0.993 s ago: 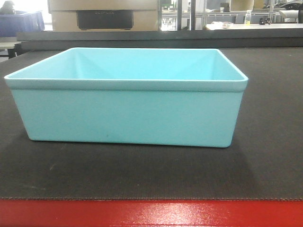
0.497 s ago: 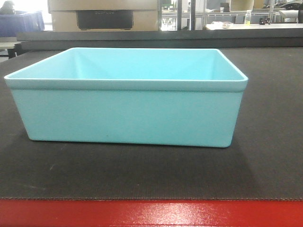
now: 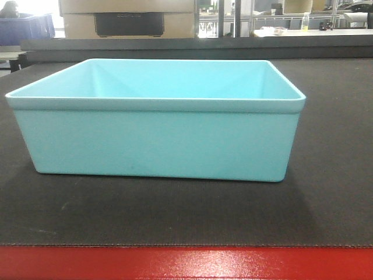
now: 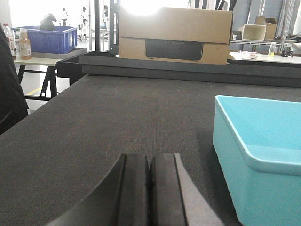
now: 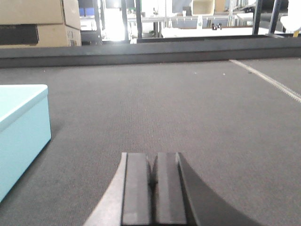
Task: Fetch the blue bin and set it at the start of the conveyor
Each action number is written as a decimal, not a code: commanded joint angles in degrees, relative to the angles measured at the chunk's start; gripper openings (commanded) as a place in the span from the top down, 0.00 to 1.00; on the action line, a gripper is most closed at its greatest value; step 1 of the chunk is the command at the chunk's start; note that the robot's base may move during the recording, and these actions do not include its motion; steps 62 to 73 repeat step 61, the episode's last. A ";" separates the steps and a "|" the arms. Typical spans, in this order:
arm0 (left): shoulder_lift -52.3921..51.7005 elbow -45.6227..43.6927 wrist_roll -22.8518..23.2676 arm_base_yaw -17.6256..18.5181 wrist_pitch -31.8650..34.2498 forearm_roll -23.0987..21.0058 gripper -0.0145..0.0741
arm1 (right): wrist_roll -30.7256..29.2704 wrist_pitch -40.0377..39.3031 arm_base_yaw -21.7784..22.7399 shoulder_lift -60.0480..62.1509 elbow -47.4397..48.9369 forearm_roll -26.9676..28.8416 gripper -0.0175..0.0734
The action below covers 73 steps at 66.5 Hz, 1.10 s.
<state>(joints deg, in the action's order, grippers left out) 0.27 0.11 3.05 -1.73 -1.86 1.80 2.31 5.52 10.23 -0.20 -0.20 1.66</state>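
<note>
We see the blue bin (image 3: 157, 140) sitting upright and empty on the conveyor start (image 3: 326, 192), a dark grey textured belt, set just back from the red strip (image 3: 186, 263) along its near edge. Our left gripper (image 4: 149, 188) rests low over the belt left of the bin, its pads pressed together on nothing. Our right gripper (image 5: 154, 188) sits right of the bin, likewise pressed together and empty. A cardboard box (image 4: 175, 34) stands beyond the belt.

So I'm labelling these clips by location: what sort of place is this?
Probably a warehouse or factory floor: a light aqua plastic bin sits on a wide dark-grey conveyor belt, with cardboard cartons and a dark-blue crate behind.
</note>
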 commanded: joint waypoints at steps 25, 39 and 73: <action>-0.27 -0.11 0.08 -0.27 1.13 -0.31 0.96 | -0.39 -1.80 0.36 0.20 0.20 0.19 0.99; -0.27 -0.11 0.08 -0.27 1.13 -0.31 0.96 | -0.39 -1.80 0.36 0.20 0.20 0.19 0.99; -0.27 -0.11 0.08 -0.27 1.13 -0.31 0.96 | -0.39 -1.80 0.36 0.20 0.20 0.19 0.99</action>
